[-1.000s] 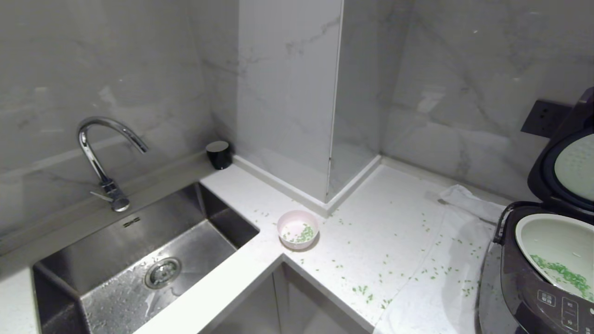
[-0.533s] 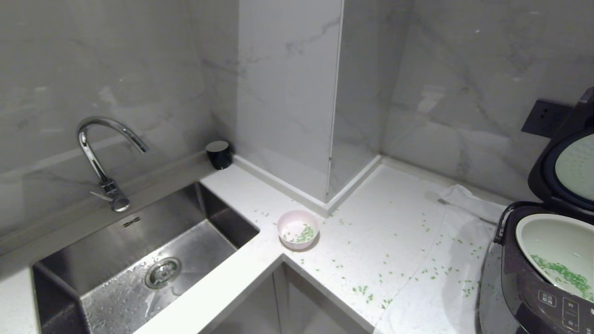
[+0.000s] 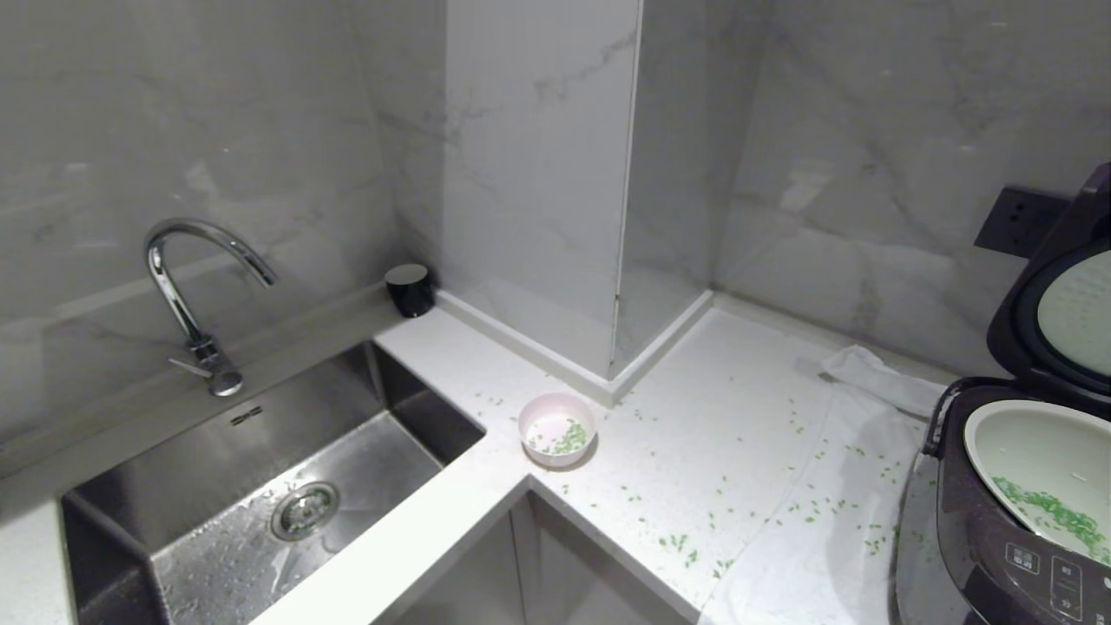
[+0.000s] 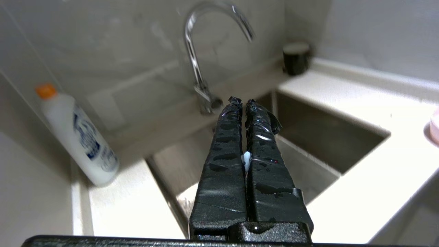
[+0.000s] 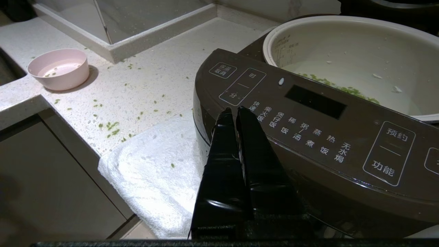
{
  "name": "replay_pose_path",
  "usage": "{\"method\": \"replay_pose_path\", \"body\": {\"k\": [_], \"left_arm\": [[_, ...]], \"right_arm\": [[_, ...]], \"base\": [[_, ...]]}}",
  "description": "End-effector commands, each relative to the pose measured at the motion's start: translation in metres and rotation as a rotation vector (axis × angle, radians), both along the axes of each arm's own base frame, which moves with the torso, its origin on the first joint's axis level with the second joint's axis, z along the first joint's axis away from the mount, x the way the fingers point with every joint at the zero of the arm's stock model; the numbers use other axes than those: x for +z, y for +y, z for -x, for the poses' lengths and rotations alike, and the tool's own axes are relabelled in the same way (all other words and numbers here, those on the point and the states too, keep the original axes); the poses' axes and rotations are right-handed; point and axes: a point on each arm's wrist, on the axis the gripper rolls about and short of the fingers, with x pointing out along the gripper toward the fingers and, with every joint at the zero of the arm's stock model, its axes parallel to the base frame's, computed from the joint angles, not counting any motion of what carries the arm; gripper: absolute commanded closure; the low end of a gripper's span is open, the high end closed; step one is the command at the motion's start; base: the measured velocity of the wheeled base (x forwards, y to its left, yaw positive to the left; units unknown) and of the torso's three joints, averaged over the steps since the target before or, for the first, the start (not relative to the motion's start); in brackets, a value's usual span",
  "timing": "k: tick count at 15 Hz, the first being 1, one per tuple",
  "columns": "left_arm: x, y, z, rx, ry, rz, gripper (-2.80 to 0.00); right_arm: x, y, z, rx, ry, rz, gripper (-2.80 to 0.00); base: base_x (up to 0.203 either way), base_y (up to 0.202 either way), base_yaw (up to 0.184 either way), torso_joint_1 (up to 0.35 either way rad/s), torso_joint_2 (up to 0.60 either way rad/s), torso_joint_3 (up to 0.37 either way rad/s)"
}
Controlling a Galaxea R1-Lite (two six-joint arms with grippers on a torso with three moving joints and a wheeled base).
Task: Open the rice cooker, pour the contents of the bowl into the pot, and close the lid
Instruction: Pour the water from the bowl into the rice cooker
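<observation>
The dark brown rice cooker (image 3: 981, 547) stands at the right with its lid (image 3: 1055, 286) raised. Its pale pot (image 3: 1033, 451) holds green contents (image 3: 1055, 516). The pink bowl (image 3: 556, 429) sits on the counter near the sink corner with a few green bits inside; it also shows as the bowl (image 5: 58, 68) in the right wrist view. Neither arm appears in the head view. My left gripper (image 4: 243, 102) is nearly shut, with a small white thing between its fingers, hanging over the sink (image 4: 322, 137). My right gripper (image 5: 232, 110) is shut and empty, in front of the cooker's button panel (image 5: 308, 127).
Green bits lie scattered over the white counter (image 3: 694, 408) and the white towel (image 3: 833, 538) under the cooker. A steel sink (image 3: 260, 486) with a tap (image 3: 187, 286) fills the left; a black cup (image 3: 408, 289) stands behind it. A white bottle (image 4: 80, 137) leans beside the sink.
</observation>
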Motion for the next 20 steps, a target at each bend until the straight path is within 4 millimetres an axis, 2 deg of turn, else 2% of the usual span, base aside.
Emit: {"method": "replay_pose_path", "body": {"k": [1,3,4,6,13,16,20], "left_arm": [[-0.026,0.0,0.006,-0.018,0.01,-0.003,0.0],[-0.05,0.0,0.006,-0.04,0.088,0.004,0.0],[-0.055,0.0,0.005,-0.055,0.103,0.055,0.0],[-0.057,-0.001,0.006,-0.104,0.148,0.108,0.0],[-0.058,-0.003,0.006,-0.161,0.172,0.113,0.0],[-0.067,-0.005,0.002,-0.245,0.19,0.108,0.0],[-0.067,-0.005,0.002,-0.249,0.185,0.114,0.0]], "right_arm": [[0.0,0.0,0.0,0.0,0.001,0.001,0.0],[0.0,0.0,0.0,0.0,0.001,0.001,0.0],[0.0,0.0,0.0,0.0,0.001,0.001,0.0],[0.0,0.0,0.0,0.0,-0.001,0.001,0.0],[0.0,0.0,0.0,0.001,0.001,0.01,0.0],[0.0,0.0,0.0,0.001,0.001,0.01,0.0],[0.0,0.0,0.0,0.001,0.001,0.01,0.0]], "base": [[0.0,0.0,0.0,0.0,0.0,0.0],[0.0,0.0,0.0,0.0,0.0,0.0],[0.0,0.0,0.0,0.0,0.0,0.0],[0.0,0.0,0.0,0.0,0.0,0.0],[0.0,0.0,0.0,0.0,0.0,0.0],[0.0,0.0,0.0,0.0,0.0,0.0],[-0.128,0.0,-0.001,0.002,0.0,0.003]]}}
